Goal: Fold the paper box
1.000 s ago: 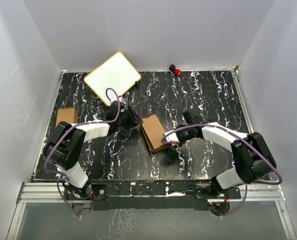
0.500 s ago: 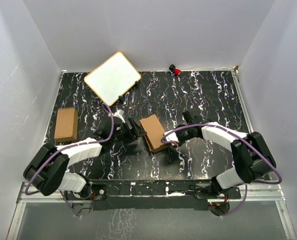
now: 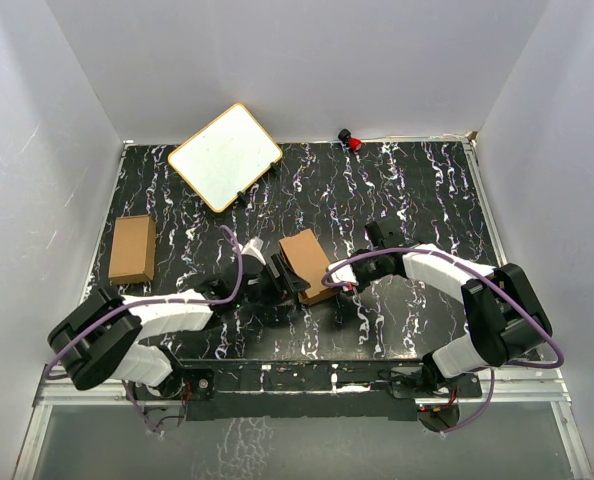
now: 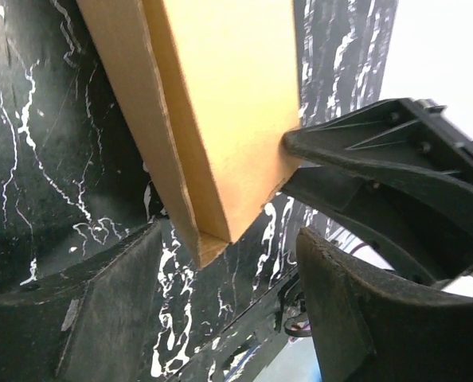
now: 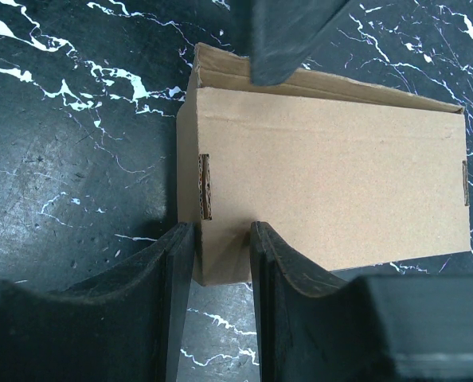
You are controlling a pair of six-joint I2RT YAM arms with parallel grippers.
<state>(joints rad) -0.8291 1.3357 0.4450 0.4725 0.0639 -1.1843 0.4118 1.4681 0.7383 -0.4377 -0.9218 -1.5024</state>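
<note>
The paper box [image 3: 309, 262] is a small, partly open brown carton lying on the black marbled table, near the middle. My right gripper [image 3: 339, 290] is at its near right corner. In the right wrist view the right gripper [image 5: 220, 239] is shut on that corner of the box [image 5: 324, 183], one finger against the end face. My left gripper [image 3: 282, 275] is at the box's left side. In the left wrist view the left gripper [image 4: 228, 259] is open wide, with the box's near end [image 4: 213, 119] between its fingers and not touched.
Another small brown carton [image 3: 133, 248] lies at the left edge. A white board with a tan rim [image 3: 225, 155] lies at the back left. A small red object [image 3: 351, 139] sits at the back wall. White walls enclose three sides.
My left arm has swung from the back left toward the near middle, and its open gripper has come up to the box's left side. The right arm and the box have stayed put.
</note>
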